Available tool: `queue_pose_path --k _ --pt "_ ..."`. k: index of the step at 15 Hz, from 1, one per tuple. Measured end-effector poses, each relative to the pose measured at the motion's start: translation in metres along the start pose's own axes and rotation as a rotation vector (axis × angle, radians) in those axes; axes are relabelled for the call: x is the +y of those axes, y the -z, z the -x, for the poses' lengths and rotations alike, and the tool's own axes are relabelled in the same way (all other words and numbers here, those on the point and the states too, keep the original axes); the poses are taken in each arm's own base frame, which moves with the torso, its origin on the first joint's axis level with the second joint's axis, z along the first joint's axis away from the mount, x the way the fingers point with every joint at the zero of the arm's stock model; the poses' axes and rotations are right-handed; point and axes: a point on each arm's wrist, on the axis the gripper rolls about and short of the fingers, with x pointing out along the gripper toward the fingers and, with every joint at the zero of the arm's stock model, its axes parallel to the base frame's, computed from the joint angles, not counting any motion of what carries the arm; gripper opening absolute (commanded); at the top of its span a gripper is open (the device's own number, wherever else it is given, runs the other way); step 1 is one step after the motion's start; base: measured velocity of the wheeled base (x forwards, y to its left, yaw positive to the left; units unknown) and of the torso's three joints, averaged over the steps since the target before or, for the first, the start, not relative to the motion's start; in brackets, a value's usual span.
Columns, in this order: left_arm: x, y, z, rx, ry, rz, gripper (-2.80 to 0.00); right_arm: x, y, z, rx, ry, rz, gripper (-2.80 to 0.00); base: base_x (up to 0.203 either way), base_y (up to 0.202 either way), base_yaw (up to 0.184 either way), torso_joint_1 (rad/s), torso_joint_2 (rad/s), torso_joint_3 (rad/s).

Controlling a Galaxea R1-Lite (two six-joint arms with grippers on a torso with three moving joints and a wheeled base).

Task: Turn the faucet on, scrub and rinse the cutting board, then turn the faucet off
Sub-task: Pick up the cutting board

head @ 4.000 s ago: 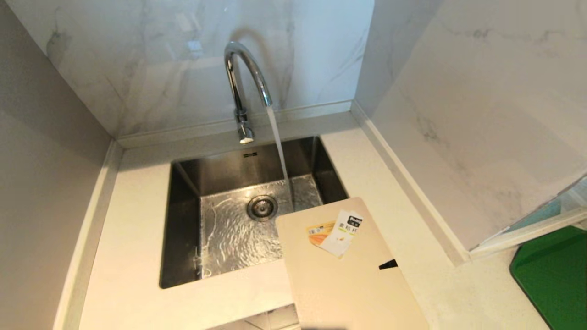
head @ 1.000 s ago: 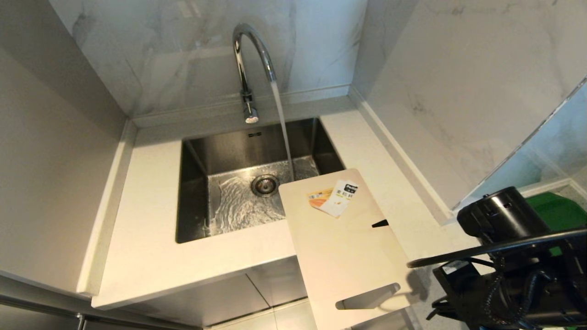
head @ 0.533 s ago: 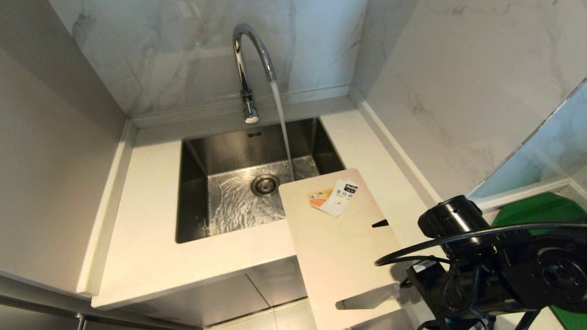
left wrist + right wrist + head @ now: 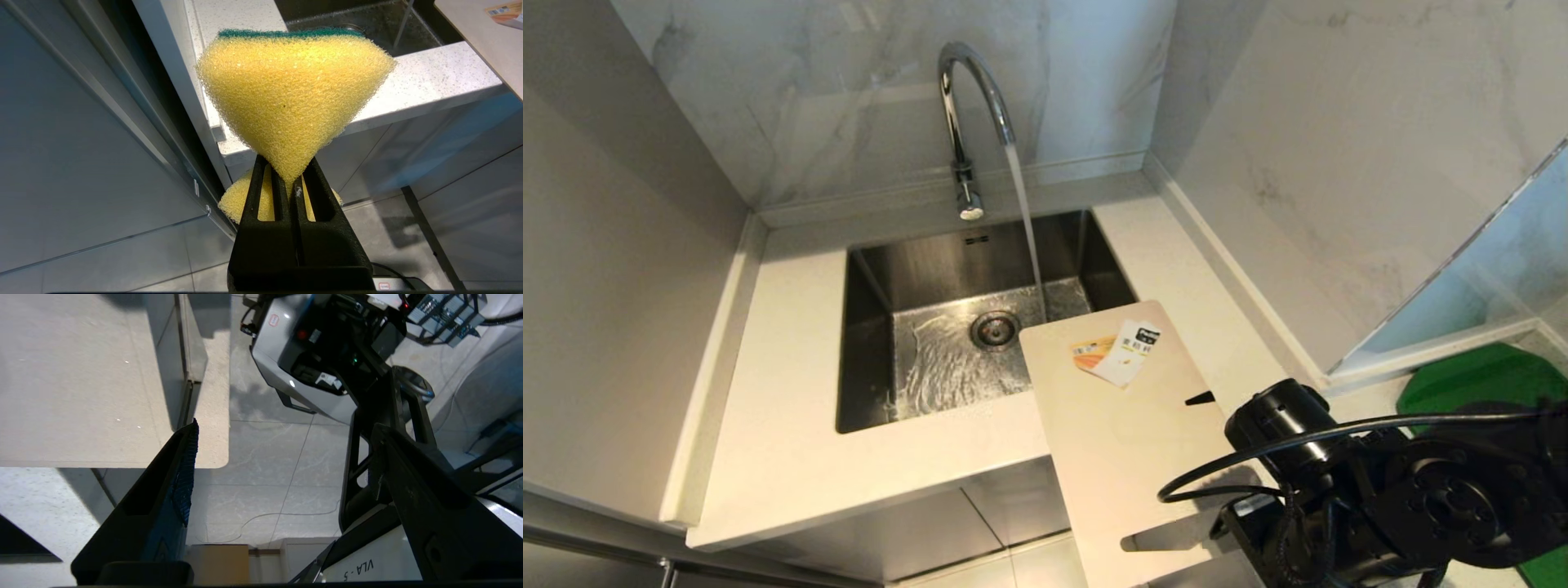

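While water runs from the tall shiny chrome gooseneck faucet [image 4: 968, 122] into the stainless steel sink [image 4: 866, 343], the right gripper [image 4: 282, 465] hangs with its jaws spread wide and nothing held between them. In the right wrist view one jaw lies against the rounded corner of the large pale beige rectangular cutting board [image 4: 1131, 441], and that corner shows beside the tiled floor [image 4: 269, 490] in the gap between the jaws, but the board is not clasped by them. From the head camera the black right arm [image 4: 1380, 498] sits over the near right corner of that board, close to its elongated handle hole.

The cutting board rests on the white speckled desk [image 4: 776, 425], its near end sticking out past the desk's front edge toward the right jaws, its far end reaching over the sink's near right corner. A white-and-orange paper label [image 4: 1117, 353] lies on that far end, well away from the right jaws, and a small dark notch marks the board's right edge. The falling stream lands in the basin just beyond the board's far edge. A dark green mat [image 4: 1478, 380] lies on the desk past the right arm.

The left gripper [image 4: 291, 179] is above the height of the desk, its jaws pressed together on a yellow sponge with a green scouring face [image 4: 292, 94], which bulges out above them.
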Motion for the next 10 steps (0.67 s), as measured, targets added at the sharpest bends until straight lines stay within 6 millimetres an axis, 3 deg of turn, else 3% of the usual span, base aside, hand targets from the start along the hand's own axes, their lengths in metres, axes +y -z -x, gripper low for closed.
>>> queue_pose_path --k 10 --pt "0.0 0.0 0.0 0.0 0.0 0.0 -2.8 -0.005 0.007 -0.042 0.007 0.131 0.056 0.0 0.0 0.0 0.0 0.0 0.0 0.0"
